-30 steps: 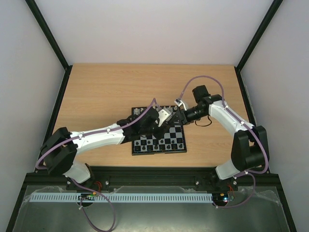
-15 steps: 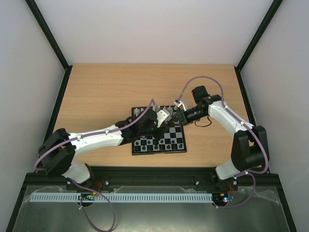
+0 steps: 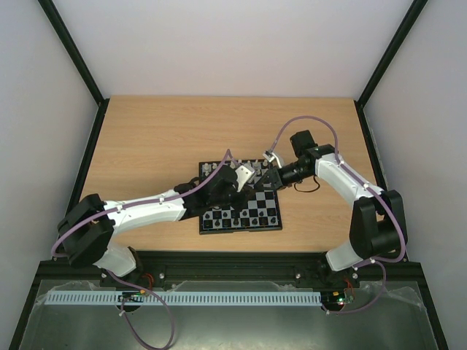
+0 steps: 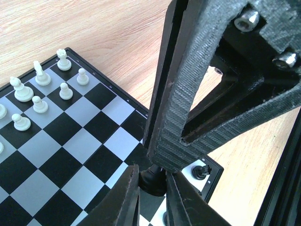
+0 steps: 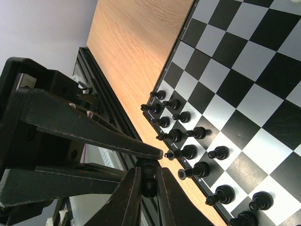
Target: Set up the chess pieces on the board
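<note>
Over the tabletop we are pinching one black piece in left fingers and right fingers, risking a mistimed-release drop.

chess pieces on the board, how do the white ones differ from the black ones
The white pieces are cream; the black pieces are dark. In the top view the white pieces stand at the far end of the board, the black pieces at its near end. Both sets stand upright in two rows.
</note>
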Controlling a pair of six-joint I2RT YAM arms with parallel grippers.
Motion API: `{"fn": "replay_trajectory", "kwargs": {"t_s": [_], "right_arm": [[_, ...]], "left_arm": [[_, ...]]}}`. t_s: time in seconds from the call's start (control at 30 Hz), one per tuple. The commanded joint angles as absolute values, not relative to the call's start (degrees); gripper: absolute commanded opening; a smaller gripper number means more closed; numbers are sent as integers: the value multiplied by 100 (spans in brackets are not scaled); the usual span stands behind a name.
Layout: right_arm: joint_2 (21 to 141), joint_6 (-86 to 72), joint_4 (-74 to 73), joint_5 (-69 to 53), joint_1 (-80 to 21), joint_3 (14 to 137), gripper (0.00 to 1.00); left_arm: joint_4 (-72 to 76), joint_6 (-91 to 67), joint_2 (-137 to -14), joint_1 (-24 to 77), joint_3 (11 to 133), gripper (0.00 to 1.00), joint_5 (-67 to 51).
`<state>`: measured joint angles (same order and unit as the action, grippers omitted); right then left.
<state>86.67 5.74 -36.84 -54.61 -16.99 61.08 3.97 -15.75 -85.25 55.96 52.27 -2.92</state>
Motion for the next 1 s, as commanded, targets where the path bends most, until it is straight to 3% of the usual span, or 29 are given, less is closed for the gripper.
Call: {"fn": "replay_trajectory", "kwargs": {"t_s": [0.0,0.1,0.27,0.3,0.33,0.37,0.63,0.97], "right_arm": [[8505,510,-3735,-5539,-1748,5998,10],[8447,505,-3642,-5353,-1740,5996,8],[8266,618,-3411,-4591,-1740,5978,6],[8217,653,-3362,-4433,-1740,5961,5],[8172,685,-3303,-4315,-1740,5941,5],[8127,720,-3244,-4189,-1745,5924,5],[7886,1203,-3087,-3064,-2108,5882,5],[7735,1834,-3047,-1480,-3353,5617,5]], "left_arm": [[760,-1674,-8392,5581,5143,11,-206],[709,-1674,-8402,5581,5157,19,-194],[22,-1514,-8187,5554,5367,47,134],[-190,-1497,-8094,5517,5416,60,208],[-403,-1510,-7968,5451,5455,91,242],[-604,-1555,-7836,5357,5492,99,246],[-1987,-1482,-7099,3901,5775,99,82],[-987,-1531,-6235,3073,4630,99,500]]}}
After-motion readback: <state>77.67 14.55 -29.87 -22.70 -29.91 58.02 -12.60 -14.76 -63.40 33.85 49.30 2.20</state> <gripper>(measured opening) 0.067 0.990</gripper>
